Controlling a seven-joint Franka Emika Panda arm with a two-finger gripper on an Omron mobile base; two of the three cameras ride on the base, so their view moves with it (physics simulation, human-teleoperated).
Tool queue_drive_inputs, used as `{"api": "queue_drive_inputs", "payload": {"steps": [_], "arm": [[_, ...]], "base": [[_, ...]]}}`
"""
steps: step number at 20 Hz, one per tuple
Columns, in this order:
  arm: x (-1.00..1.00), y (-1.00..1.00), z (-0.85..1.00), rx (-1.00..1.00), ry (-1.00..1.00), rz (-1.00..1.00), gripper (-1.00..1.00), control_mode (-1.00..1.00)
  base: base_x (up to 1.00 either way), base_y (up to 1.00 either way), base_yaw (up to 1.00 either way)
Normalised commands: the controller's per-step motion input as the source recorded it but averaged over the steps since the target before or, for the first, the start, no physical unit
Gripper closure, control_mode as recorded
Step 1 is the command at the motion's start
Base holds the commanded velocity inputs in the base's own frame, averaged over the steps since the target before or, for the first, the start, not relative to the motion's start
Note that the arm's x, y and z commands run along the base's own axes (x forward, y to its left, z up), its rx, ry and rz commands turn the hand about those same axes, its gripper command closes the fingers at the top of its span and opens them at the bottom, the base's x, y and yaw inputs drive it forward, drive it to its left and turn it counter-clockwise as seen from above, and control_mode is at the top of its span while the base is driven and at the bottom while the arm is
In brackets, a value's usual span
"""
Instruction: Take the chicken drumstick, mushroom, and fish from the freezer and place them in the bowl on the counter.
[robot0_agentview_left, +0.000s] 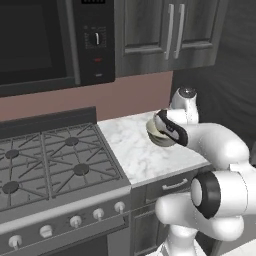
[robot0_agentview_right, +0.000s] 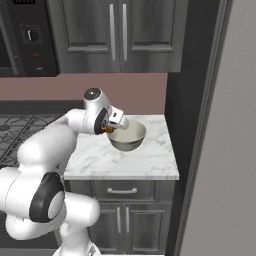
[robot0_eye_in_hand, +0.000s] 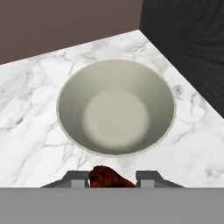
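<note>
The pale cream bowl (robot0_eye_in_hand: 116, 107) stands on the white marble counter (robot0_eye_in_hand: 30, 118), and nothing lies inside it. My gripper (robot0_eye_in_hand: 112, 178) hovers just above its near rim, shut on the brown chicken drumstick (robot0_eye_in_hand: 109, 177). From the right base view the gripper (robot0_agentview_right: 108, 130) sits at the left edge of the bowl (robot0_agentview_right: 128, 136), with the drumstick (robot0_agentview_right: 107, 130) showing as a small brown spot. In the left base view the arm hides most of the bowl (robot0_agentview_left: 156, 134). The grey freezer door (robot0_agentview_right: 225, 150) fills the right side. Mushroom and fish are out of view.
A black gas stove (robot0_agentview_left: 50, 160) adjoins the counter (robot0_agentview_left: 145, 150) on the left. A microwave (robot0_agentview_left: 45, 40) and dark wood cabinets (robot0_agentview_right: 117, 35) hang above. A dark panel (robot0_eye_in_hand: 188, 43) borders the counter's right side.
</note>
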Motion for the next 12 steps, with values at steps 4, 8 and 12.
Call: {"api": "queue_drive_inputs", "payload": {"steps": [4,8,12], "arm": [[0.74,0.0,-0.38,0.0,0.0,0.0,1.0,-1.0],[0.64,-0.1,-0.41,0.0,0.0,0.0,1.0,-1.0],[0.52,-0.06,-0.16,0.0,0.0,0.0,-1.0,-1.0]], "base": [[0.0,0.0,0.0],[0.0,0.0,0.0],[0.0,0.0,0.0]]}}
